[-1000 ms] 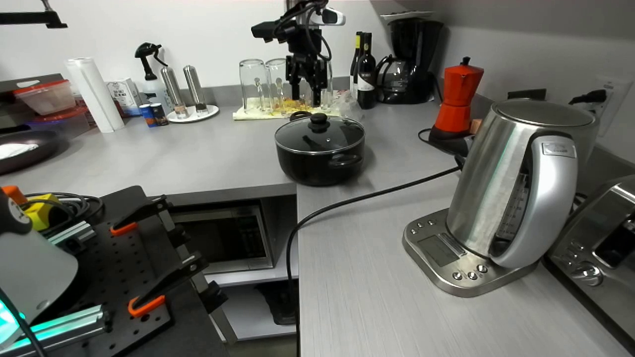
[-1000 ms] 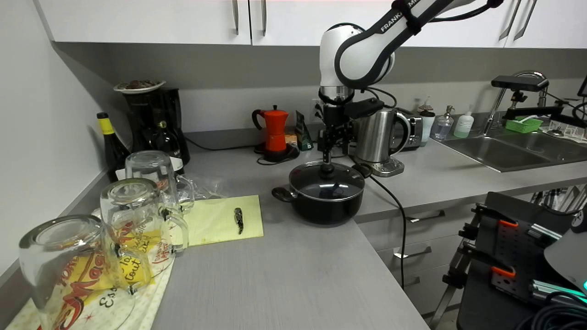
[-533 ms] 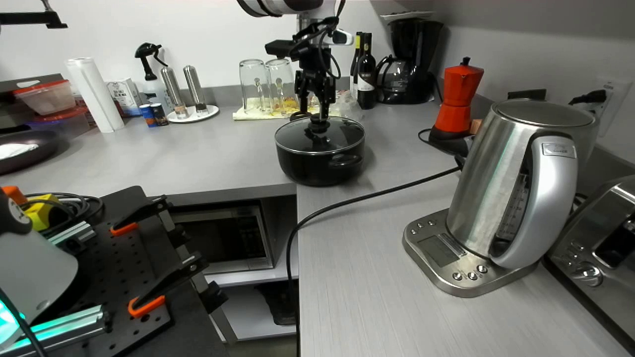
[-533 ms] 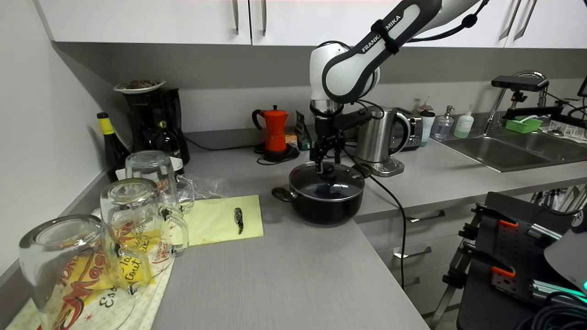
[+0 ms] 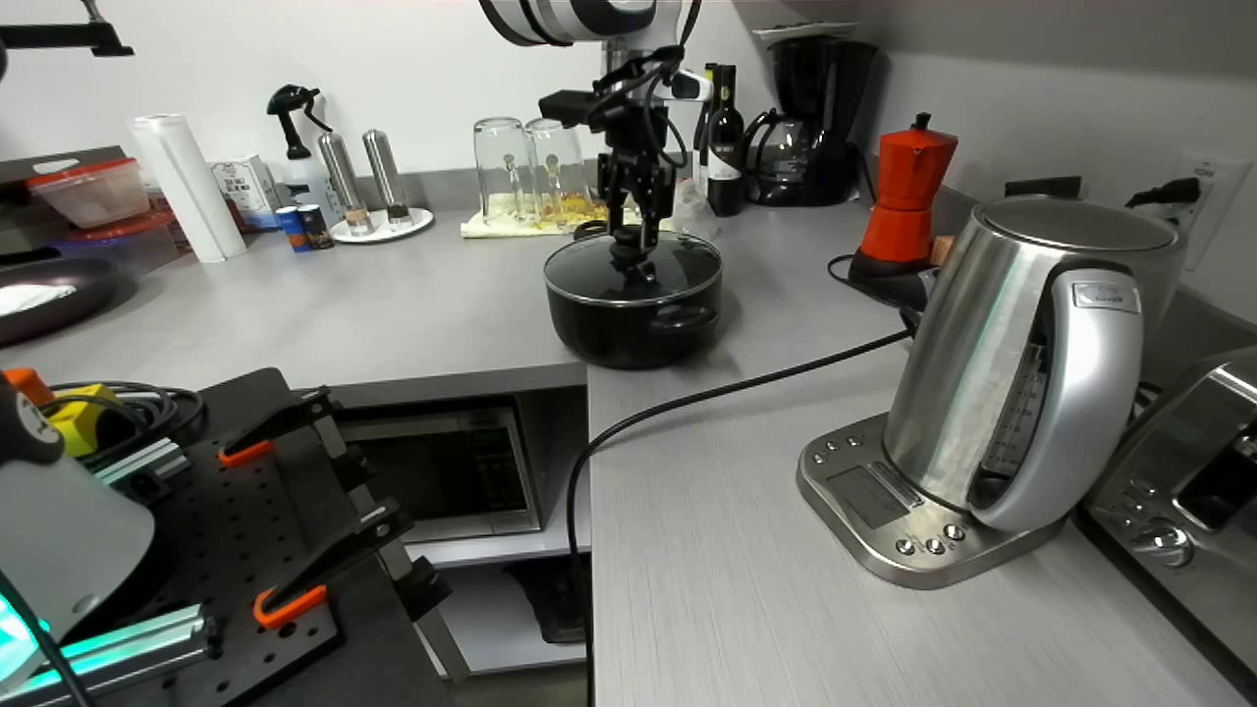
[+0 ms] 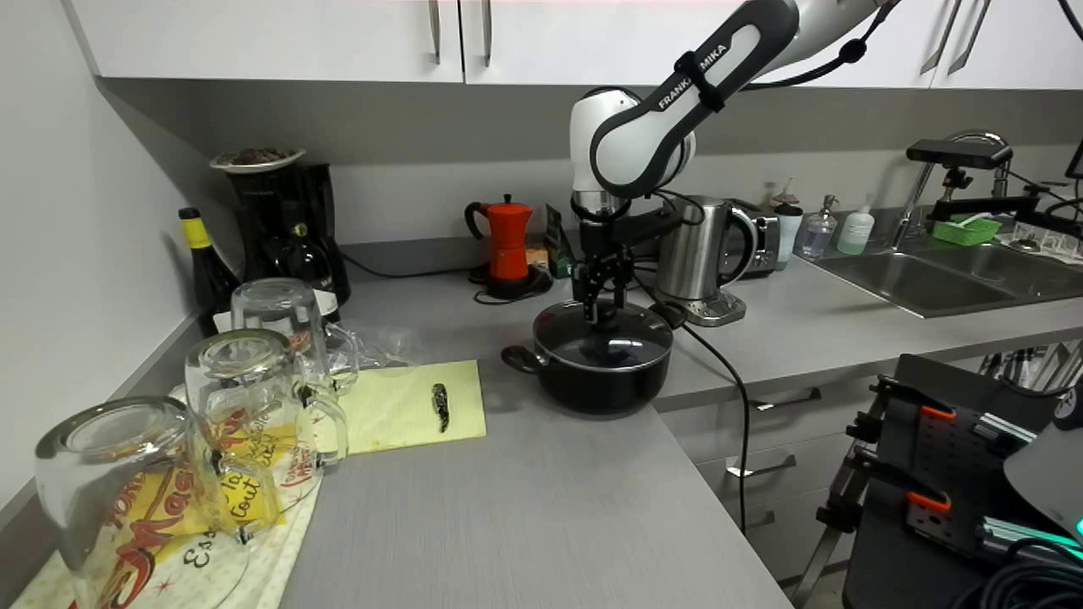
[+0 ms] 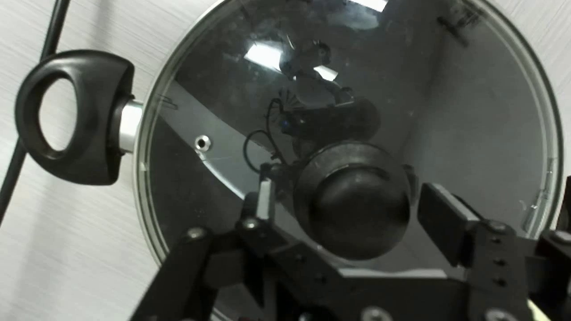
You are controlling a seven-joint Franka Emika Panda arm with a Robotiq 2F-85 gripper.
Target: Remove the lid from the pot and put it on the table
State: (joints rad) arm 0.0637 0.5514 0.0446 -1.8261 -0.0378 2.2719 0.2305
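The black pot (image 5: pixel 628 339) stands on the grey table (image 6: pixel 508 524), and it shows in both exterior views (image 6: pixel 601 389). The glassy lid (image 7: pixel 482 111) lies flat on the pot, and it shows in an exterior view (image 6: pixel 643 334). My gripper (image 7: pixel 351 203) points straight down over the lid's middle. It is open, with one finger on each side of the black knob (image 7: pixel 359 214). A gap shows between the knob and each finger in the wrist view. In an exterior view the gripper (image 5: pixel 633 231) partly hides the knob.
A black cable (image 5: pixel 687 398) runs over the counter beside the pot to the steel kettle (image 5: pixel 982 363). A yellow cloth (image 6: pixel 406 414) and upside-down glass mugs (image 6: pixel 245 381) stand on the pot's other side. A red moka pot (image 6: pixel 509 233) is behind.
My gripper has come down from above the lid and shifted a little sideways. The knob now sits between its open fingers. The pot and lid have not moved.
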